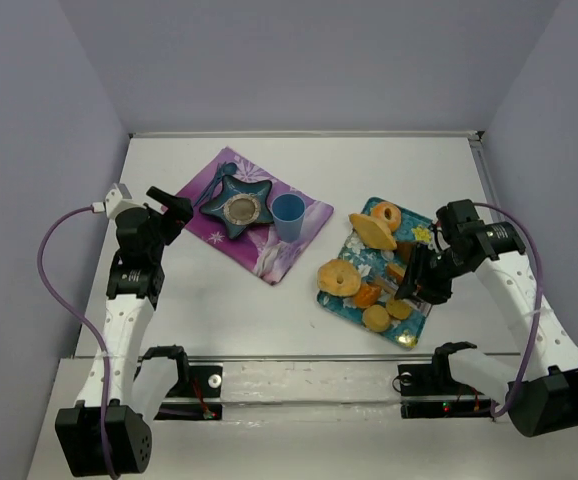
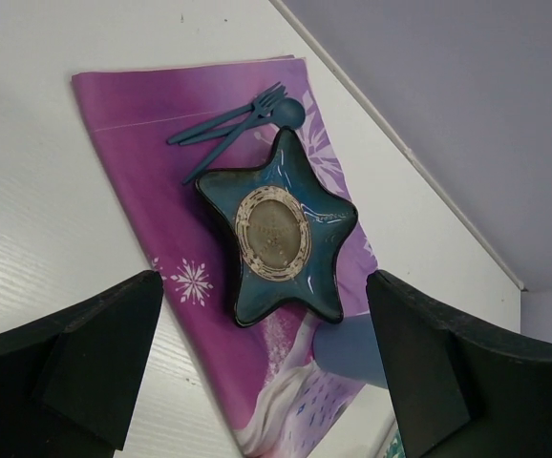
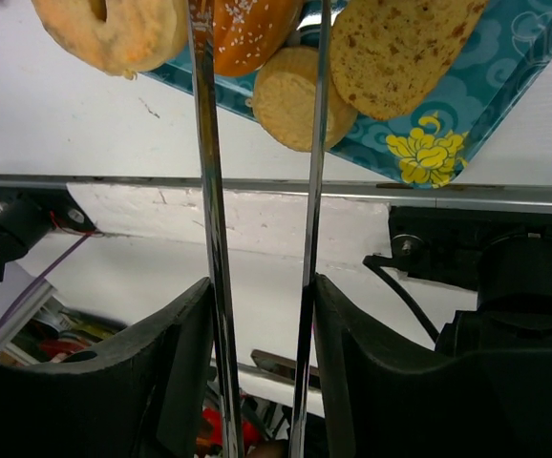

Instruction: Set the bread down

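Gripping tongs (image 3: 209, 191), right end effector (image 3: 262, 286), bread (image 3: 252, 33) between them

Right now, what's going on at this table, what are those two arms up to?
The right gripper is shut on a pair of metal tongs, whose two arms straddle the orange-brown bread among other pastries on the patterned blue tray. The bread looks to be on the tray, not yet placed. The left gripper hangs open to the left of the star-shaped plate on the purple mat, holding nothing.
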Controlling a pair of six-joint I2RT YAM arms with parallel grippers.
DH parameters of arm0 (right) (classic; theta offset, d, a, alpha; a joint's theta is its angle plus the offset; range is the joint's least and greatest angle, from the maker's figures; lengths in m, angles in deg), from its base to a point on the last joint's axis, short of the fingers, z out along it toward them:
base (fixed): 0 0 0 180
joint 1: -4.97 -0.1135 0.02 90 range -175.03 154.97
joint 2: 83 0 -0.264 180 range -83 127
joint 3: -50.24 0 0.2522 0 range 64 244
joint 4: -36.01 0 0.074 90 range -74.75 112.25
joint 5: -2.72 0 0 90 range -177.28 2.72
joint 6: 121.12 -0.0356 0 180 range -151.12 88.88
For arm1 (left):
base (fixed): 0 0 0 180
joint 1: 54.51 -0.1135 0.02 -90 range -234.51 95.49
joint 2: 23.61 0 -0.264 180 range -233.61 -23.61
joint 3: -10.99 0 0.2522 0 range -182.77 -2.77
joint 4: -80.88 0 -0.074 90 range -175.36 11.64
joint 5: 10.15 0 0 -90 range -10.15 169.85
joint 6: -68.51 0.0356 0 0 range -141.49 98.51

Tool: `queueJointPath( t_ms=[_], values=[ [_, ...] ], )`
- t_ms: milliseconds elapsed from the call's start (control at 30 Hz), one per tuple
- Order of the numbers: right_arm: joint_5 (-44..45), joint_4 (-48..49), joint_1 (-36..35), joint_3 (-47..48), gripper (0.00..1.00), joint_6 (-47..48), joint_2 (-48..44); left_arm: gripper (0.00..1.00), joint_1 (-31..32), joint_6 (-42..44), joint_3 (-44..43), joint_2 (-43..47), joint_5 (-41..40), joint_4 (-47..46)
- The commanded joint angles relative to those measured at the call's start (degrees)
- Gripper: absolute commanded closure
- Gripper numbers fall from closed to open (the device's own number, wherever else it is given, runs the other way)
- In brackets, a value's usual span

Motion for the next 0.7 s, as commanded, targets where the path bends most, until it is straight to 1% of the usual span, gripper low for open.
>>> queueJointPath(
  t_ms=[0, 300, 567, 667],
  values=[
    [-3.7, -4.1, -0.2, -1.0, 0.5, 1.1, -0.7, 0.01, -0.3, 1.0, 0.8, -0.7, 0.7, -2.4],
    [-9.5, -3.7, -0.2, -0.2, 0.47, 2.1, -0.2, 0.01, -0.3, 1.0, 0.9, -0.9, 0.7, -2.6],
    [-8.3, -6.0, -0.2, -1.5, 0.47, 3.4, 1.5, 0.01, -0.3, 1.1, 1.0, -1.0, 0.4, -2.6],
    [-9.2, -5.7, -0.2, -1.9, 0.5, 3.8, 1.9, 0.01, -0.3, 1.0, 1.1, -1.0, 0.2, -2.6]
  ],
)
